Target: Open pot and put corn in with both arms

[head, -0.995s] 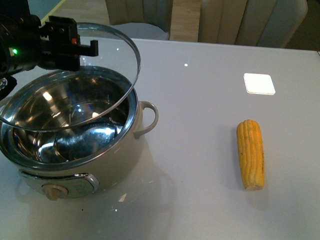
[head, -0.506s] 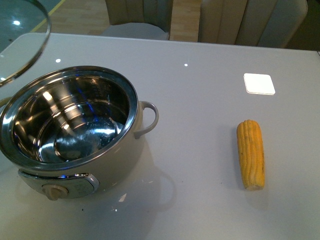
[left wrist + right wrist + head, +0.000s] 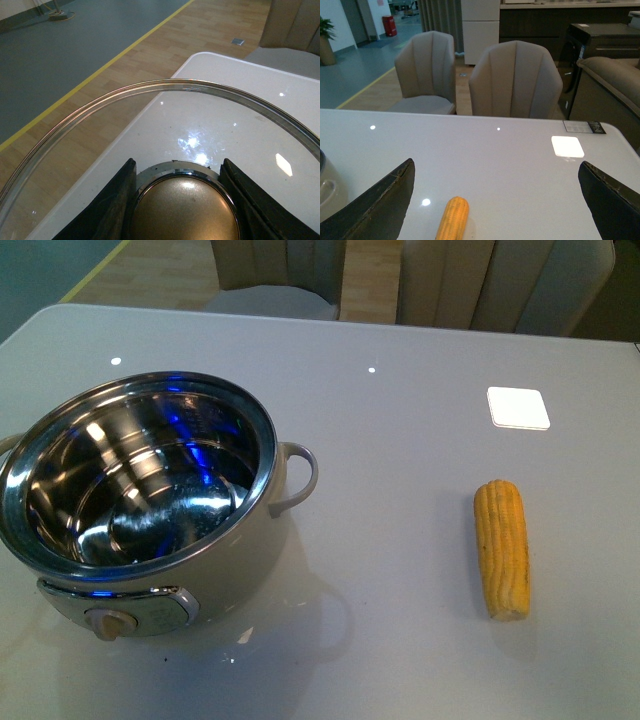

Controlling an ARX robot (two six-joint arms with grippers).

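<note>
Lid (image 3: 192, 132) lifted off; pot (image 3: 252, 540) open, corn (image 3: 501, 548) outside.

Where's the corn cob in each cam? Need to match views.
Front view: yellow corn cob lies on the grey table, right of the cream electric pot.
Left wrist view: not in it; the glass lid fills it.
Right wrist view: cob lies between the open right end effector's black fingers.
Shared landmark: bright white square patch on the table beyond the cob.
</note>
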